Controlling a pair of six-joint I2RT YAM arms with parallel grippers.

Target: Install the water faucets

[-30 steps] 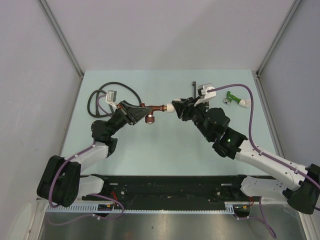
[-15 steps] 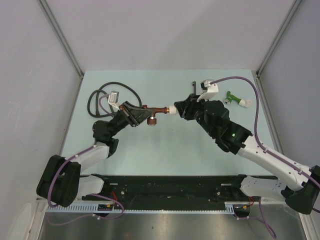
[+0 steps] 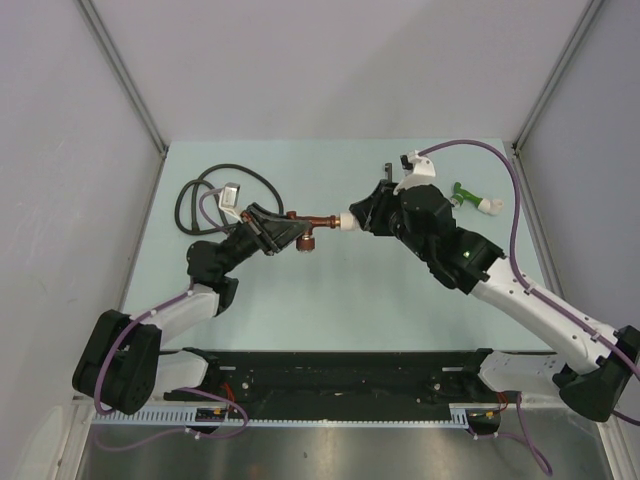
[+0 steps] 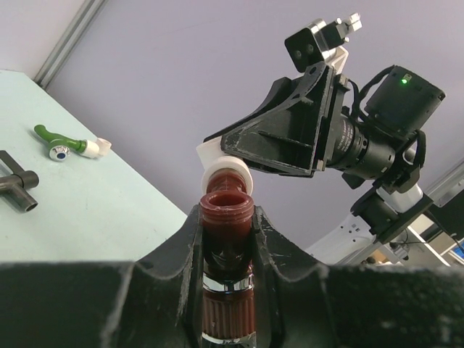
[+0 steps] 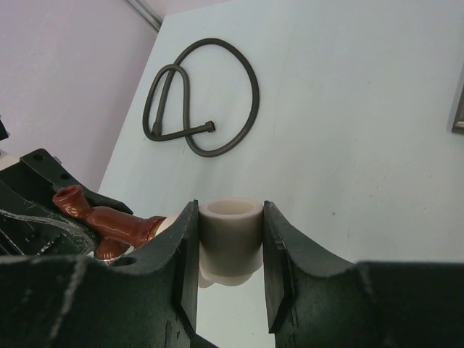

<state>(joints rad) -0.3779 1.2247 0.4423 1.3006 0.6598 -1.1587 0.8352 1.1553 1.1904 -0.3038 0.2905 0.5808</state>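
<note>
The reddish-brown faucet (image 3: 308,226) hangs in the air over the middle of the table, held between both arms. My left gripper (image 3: 282,222) is shut on its body; in the left wrist view the threaded brown tube (image 4: 227,217) stands between my fingers. My right gripper (image 3: 352,218) is shut on the white elbow fitting (image 5: 230,235) at the faucet's other end (image 5: 109,217). The white fitting also shows in the left wrist view (image 4: 223,167), just beyond the brown tube. The green faucet (image 3: 470,197) lies on the table at the back right, also in the left wrist view (image 4: 65,144).
A coiled black hose (image 3: 205,190) lies at the back left, also in the right wrist view (image 5: 206,101). A dark T-shaped tool (image 3: 386,174) lies near the back, behind my right arm, its end showing in the left wrist view (image 4: 18,190). Grey walls enclose the table.
The right wrist has rotated, its camera swinging toward the back. The faucet and the left gripper have shifted slightly.
</note>
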